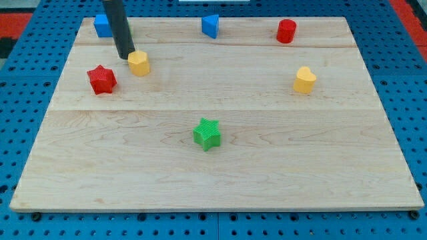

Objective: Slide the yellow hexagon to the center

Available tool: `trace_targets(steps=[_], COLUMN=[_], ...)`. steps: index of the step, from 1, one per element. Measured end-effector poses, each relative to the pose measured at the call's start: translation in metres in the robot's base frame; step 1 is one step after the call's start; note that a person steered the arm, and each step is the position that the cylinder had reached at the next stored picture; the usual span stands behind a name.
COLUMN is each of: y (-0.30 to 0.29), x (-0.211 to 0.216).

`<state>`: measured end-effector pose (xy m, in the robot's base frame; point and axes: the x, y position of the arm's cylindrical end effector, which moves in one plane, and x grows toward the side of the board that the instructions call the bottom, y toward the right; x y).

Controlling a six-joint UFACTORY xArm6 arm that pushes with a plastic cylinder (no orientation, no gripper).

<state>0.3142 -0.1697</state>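
Note:
The yellow hexagon (139, 63) lies on the wooden board (213, 167) at the view's upper left. My tip (125, 57) stands right at the hexagon's upper left edge, touching or almost touching it. The dark rod rises from there to the view's top, partly hiding a blue block (102, 26) behind it.
A red star (101, 79) lies left of the hexagon. A green star (207, 133) sits near the board's middle. A blue block (211, 26) and a red block (286, 31) lie along the top edge. A yellow heart-like block (305, 80) is at the right.

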Motion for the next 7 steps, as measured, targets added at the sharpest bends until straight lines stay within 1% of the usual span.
trace_targets(steps=[1,2,3,4,5,6,7], y=[0.016,0.040,0.045,0.074,0.114,0.154,0.199], x=[0.009,0.030,0.049,0.052,0.067,0.091,0.097])
